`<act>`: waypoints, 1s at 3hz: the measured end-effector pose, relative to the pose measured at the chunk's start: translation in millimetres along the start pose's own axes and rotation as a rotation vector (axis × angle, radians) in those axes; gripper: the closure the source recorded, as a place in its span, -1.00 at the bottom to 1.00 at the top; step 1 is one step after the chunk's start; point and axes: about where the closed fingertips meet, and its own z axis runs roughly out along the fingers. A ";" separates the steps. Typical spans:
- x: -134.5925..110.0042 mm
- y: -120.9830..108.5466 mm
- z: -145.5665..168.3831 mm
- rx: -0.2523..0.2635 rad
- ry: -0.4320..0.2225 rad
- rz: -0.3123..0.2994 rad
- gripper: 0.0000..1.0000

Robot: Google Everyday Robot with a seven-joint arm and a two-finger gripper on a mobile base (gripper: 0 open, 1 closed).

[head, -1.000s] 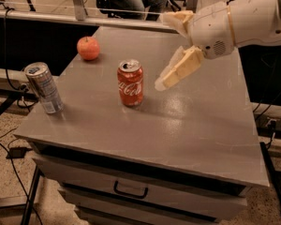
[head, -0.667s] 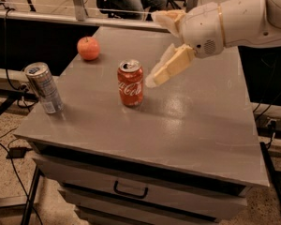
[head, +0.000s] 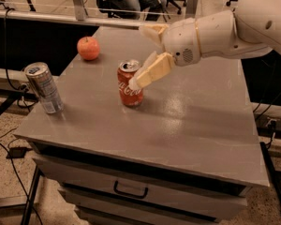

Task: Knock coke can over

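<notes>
1. The end effector [head: 136, 56] is at the tip of the white arm [head: 234, 27], which reaches in from the right side over the grey surface [head: 192, 125].
2. Its two cream fingers [head: 154, 70] are spread wide apart, so it is open.
3. It holds nothing between them.
4. One finger points up and away, toward the back of the surface.
5. The other finger slants down to the left, and its tip is right at the upper right side of the coke can [head: 126, 92]. It overlaps the can in the view, just under the rim, but is not touching it yet.
6. The coke can is standing up straight. It is a bit left of the middle of the surface, with its silver top facing up.
7. There is one coke can.
8. There is one silver can [head: 43, 88]. It stands up too, near the front left corner, well apart from the coke can.
9. There is one red apple [head: 88, 48]. It sits near the back left, behind the coke can and not touching it.
10. That makes two cans and one apple on the surface, three things in all.
11. Under the surface there is a drawer with one dark handle [head: 130, 190].
</notes>
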 end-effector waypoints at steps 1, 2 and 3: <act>15.8 -2.1 16.6 -0.004 -0.020 0.033 -1.00; 30.4 -3.4 26.7 0.010 -0.054 0.051 -1.00; 42.1 -5.2 30.3 0.028 -0.095 0.058 -1.00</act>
